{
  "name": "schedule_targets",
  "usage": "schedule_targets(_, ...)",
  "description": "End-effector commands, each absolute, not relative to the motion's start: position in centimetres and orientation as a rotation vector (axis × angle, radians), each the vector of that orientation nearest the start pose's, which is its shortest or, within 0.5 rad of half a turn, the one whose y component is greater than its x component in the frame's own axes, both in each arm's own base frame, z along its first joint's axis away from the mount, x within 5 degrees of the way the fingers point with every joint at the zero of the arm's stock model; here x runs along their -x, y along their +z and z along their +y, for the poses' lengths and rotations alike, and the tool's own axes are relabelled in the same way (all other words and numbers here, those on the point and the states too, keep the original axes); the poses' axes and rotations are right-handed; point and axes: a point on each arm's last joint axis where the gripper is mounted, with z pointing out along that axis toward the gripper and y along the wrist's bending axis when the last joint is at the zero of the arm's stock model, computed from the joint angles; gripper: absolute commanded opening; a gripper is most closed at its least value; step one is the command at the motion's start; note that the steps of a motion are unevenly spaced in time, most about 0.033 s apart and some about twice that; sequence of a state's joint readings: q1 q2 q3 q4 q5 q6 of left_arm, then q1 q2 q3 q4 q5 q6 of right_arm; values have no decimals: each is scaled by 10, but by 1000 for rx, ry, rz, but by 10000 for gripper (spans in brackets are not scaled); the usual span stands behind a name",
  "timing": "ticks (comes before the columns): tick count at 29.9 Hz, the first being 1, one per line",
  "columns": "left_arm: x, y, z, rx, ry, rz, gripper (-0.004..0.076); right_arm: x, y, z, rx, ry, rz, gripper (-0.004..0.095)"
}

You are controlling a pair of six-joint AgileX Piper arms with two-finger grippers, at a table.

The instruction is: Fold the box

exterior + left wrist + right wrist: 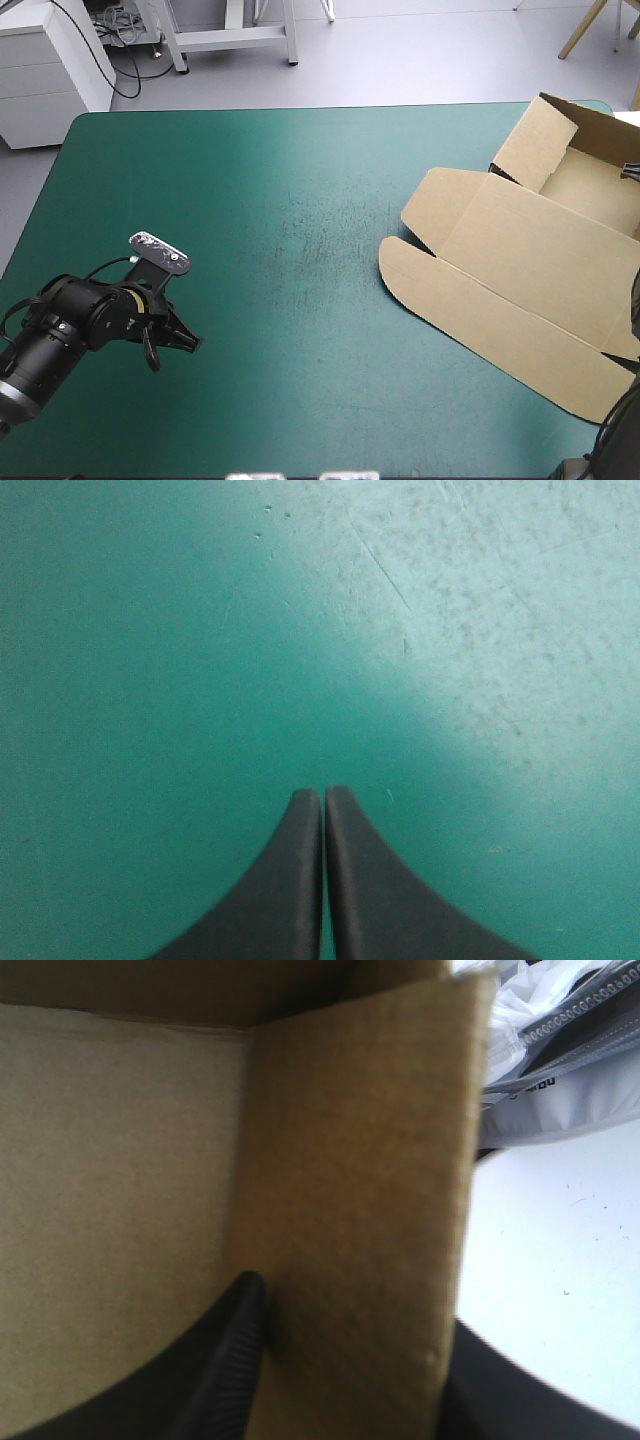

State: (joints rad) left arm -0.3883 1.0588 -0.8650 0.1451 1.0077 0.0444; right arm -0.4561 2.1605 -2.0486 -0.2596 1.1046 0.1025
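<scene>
Black fingers of the left gripper (172,347) are pressed tight together with nothing between them. They hang low over the bare teal-green cover (260,200), close to the table's near left corner. The left wrist view shows only this cover ahead of them. The brown box (540,240) is well apart from this gripper, off toward the right side of the table. Its flat lid (500,310) is the part closest to us. The lid's long edge runs on a slant, from the middle of the table toward the near right corner. Past the lid, at the far right corner, some walls stand up around the tray part. The right gripper (355,1310) is there, and it is much the nearer one to the box. It straddles one standing wall (350,1160), with one finger inside the tray and the other outside, but the gripper is partly open and not closed on the board. I think the next fold turns on this wall, and the left gripper would have to cross most of the table to help. The right edge of the high view cuts off the box's right end and almost all of the right arm. I cannot tell how many walls are tucked.
</scene>
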Motion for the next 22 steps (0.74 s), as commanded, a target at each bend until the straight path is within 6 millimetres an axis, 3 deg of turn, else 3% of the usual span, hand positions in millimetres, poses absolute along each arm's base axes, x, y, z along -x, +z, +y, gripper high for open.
schedule_targets(1, -179, 314, -61, -616, 68, 2516, -10, -412, 310, -234, -609, -539, 2534, 676)
schedule_targets(4, -179, 314, -61, -616, 68, 2516, -10, -412, 310, -234, -611, -538, 2534, 873)
schedule_targets(6, -179, 315, -62, -616, 67, 2514, -10, -411, 311, -234, -619, -536, 2533, 910)
schedule_targets(11, -179, 315, -62, -616, 67, 2512, -10, -410, 324, -230, -630, -486, 2498, 866)
schedule_targets(22, -179, 315, -62, -615, 66, 2510, -10, -388, 400, -203, -547, -329, 2362, 693)
